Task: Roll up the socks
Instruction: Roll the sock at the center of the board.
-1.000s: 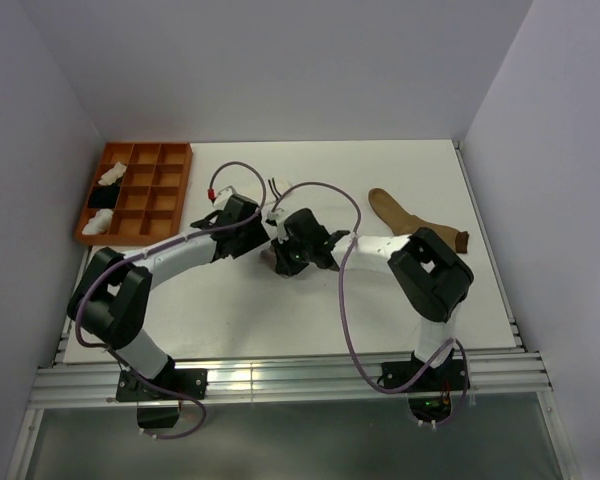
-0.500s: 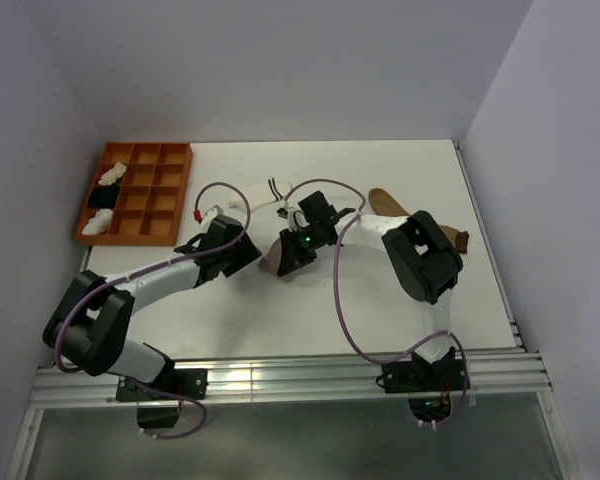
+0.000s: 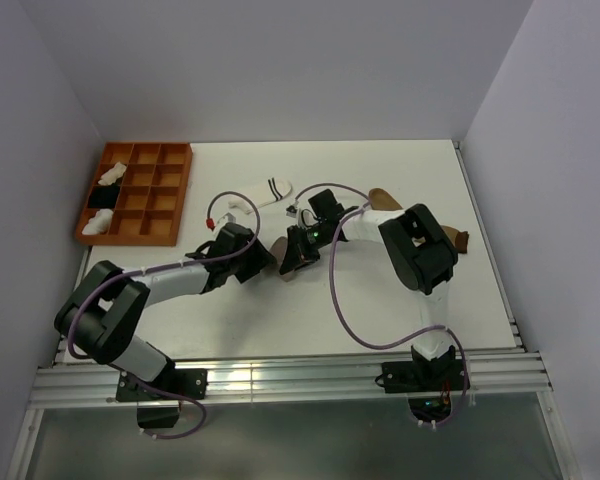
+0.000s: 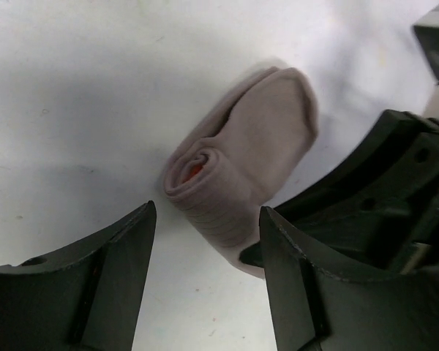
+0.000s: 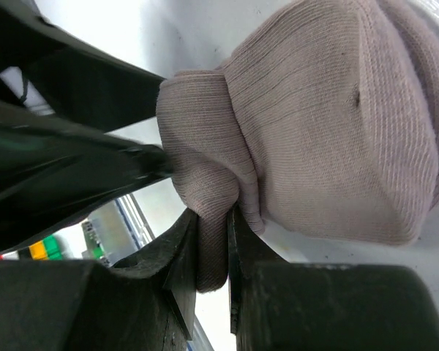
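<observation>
From above, the left arm bends its elbow out toward the counter's (image 3: 380, 300) left edge and lays its forearm low toward the middle. The right arm folds back on itself, forearm pointing left. The left claw (image 3: 258, 262) and right claw (image 3: 293, 256) meet over the rolled grey sock (image 3: 280, 268) mid-counter. The white striped sock (image 3: 271, 189) lies nearer the far edge. The tan-brown sock (image 3: 384, 202) lies toward the right edge, partly under the right arm.

In the left wrist view, the left claw (image 4: 207, 219) stands spread, with the near end of the grey sock (image 4: 241, 183) roll just ahead of it.

In the right wrist view, the right claw (image 5: 212, 248) pinches a fold of the grey sock (image 5: 314, 131).
</observation>
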`<move>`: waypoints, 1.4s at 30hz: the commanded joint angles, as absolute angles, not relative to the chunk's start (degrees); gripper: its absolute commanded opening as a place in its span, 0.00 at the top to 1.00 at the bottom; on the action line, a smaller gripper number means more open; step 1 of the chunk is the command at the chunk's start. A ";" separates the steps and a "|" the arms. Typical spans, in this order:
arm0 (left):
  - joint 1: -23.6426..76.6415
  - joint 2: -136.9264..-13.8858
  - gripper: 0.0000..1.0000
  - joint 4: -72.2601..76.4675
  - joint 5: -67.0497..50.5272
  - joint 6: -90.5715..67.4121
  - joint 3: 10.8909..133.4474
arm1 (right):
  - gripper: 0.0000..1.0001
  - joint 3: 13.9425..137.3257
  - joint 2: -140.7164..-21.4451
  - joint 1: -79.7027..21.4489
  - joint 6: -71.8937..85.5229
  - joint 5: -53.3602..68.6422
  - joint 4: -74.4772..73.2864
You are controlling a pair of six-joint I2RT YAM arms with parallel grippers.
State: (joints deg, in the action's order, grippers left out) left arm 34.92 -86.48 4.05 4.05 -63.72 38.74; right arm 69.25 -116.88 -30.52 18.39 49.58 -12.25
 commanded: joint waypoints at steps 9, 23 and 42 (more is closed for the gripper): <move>35.16 -91.05 0.38 6.77 4.30 -68.90 40.87 | 1.00 73.39 -122.25 -29.27 17.84 51.85 -16.70; 35.16 -90.00 0.38 8.09 6.68 -70.58 37.18 | 1.00 77.25 -126.56 -27.33 19.60 53.70 -18.28; 35.07 -94.92 0.94 0.18 9.49 -69.44 40.25 | 0.70 69.09 -112.52 -28.56 16.79 38.78 -12.66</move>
